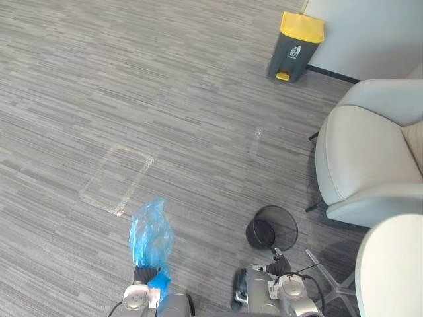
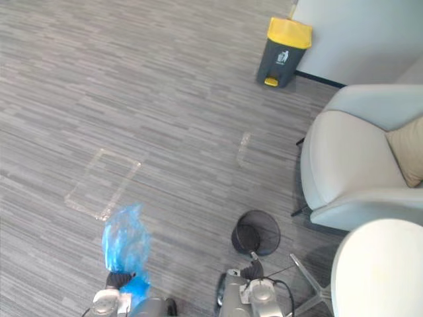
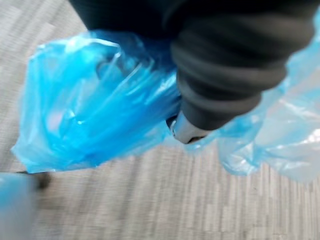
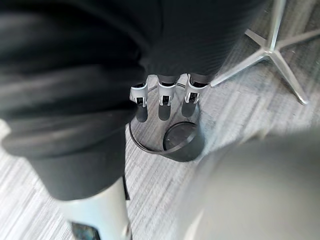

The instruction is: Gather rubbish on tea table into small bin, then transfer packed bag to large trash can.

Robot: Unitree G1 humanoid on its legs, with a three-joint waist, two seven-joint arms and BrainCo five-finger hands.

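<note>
Nearest, the left hand [image 1: 146, 273] grips the blue bag [image 1: 151, 232]. The plastic bunches round its one visible curled finger [image 3: 187, 131] and billows out past it, clear of the floor. The right hand [image 1: 280, 265] hangs with straight, slightly spread fingers [image 4: 161, 102] just above the empty bin [image 1: 272, 228], holding nothing. Farther off stand an armchair [image 1: 370, 158] and, by the wall, the trash can [image 1: 296, 46].

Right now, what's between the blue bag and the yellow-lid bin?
Bare carpet with one faint tape mark; nothing else stands between bag and bin, per both eye views.
</note>
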